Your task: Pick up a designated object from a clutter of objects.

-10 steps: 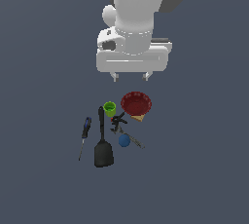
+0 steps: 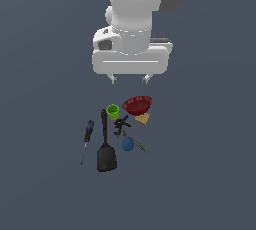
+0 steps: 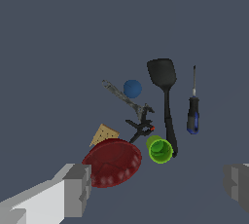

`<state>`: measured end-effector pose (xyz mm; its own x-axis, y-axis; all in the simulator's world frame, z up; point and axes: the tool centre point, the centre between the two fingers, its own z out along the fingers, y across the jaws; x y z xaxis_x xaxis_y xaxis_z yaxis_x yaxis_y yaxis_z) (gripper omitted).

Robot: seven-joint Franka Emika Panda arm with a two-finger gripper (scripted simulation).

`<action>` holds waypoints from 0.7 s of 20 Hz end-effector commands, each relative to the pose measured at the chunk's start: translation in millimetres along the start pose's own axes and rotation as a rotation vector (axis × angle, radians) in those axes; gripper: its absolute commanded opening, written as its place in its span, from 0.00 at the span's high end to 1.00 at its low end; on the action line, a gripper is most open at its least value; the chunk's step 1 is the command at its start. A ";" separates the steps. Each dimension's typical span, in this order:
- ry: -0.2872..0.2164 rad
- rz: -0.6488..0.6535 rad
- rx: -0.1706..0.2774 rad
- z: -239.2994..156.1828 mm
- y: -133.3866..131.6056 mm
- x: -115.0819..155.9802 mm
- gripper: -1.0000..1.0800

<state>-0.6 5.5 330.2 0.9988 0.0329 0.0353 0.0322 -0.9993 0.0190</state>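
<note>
Change: hardly any, arm a touch toward the exterior view's left, clutter unmoved.
Gripper (image 2: 129, 79): jaws spread wide, nothing between them, hanging above the pile.
Red bowl (image 2: 137, 105): nothing visible inside; tan cracker (image 2: 142, 119) at its rim.
Green cup (image 2: 112, 111): upright, looks hollow.
Black spatula (image 2: 105, 149): flat on the floor, handle tip beside the cup, blade toward the camera.
Room: screwdriver (image 2: 87, 137) apart on its outer side; black clamp (image 2: 121, 123) and blue ball (image 2: 128, 144) crowd the other.
</note>
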 end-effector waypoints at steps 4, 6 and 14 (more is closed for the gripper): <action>0.006 -0.001 -0.002 -1.1 2.7 1.7 0.04; 0.005 -0.004 -0.001 2.3 4.0 3.1 0.04; -0.001 -0.034 0.006 38.4 19.9 16.9 0.04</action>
<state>14.9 -10.4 302.0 0.9975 0.0599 0.0367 0.0593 -0.9981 0.0156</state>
